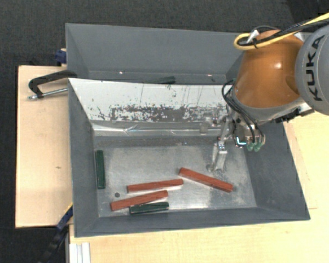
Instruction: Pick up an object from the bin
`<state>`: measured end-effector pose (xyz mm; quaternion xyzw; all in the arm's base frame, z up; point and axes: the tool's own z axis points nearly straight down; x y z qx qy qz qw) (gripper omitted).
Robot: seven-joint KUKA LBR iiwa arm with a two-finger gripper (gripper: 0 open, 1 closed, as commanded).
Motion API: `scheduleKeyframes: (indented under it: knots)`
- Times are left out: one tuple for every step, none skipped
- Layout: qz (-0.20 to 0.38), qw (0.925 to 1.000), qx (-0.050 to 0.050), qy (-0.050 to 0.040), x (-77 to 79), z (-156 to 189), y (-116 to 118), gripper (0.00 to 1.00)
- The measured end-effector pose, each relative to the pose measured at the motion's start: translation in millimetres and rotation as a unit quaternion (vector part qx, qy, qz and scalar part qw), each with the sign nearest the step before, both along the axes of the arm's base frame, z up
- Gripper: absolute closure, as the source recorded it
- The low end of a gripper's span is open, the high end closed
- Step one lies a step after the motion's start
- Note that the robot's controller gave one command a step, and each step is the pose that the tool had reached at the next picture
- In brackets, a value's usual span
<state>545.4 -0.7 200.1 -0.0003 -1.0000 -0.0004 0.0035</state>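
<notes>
- The slanted red stick point(205, 179) lies flat on the bin floor, right of the middle, its right end dipping toward the near wall. It is the closest thing to the tool.
- The gripper point(218, 166) hangs just above that stick's middle, tip very near it or touching; from this angle I can't say which.
- Spread or closed? I cannot tell, because the tip reads as one thin pale shape. Nothing visibly sits in it.
- Left of the slanted stick are two more red sticks, a long red stick point(154, 186) and a lower red stick point(139, 200), nearly parallel. A short dark green stick point(149, 207) is tucked just below them.
- Far left of the slanted stick, well apart, an upright dark green bar point(100, 169) lies by the bin point(271, 212) wall.
- Step in hand, as I read it: the descent onto a target, with the grasp not yet made.
- The next move calls for straddling the stick across its narrow width and closing firmly. It lies low and flat, so a shallow bite could slide off.
</notes>
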Motion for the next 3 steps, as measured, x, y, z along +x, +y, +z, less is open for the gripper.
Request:
scheduleKeyframes:
  knots:
    - [0.0,1.0,0.0,-0.0045,1.7,5,0,0.0]
    - [-0.049,0.9988,0.0,-0.0057,-24.1,-60,-3,0.0]
    - [-0.062,0.998,0.0,-0.002,-34.1,-114,-3,0.0]
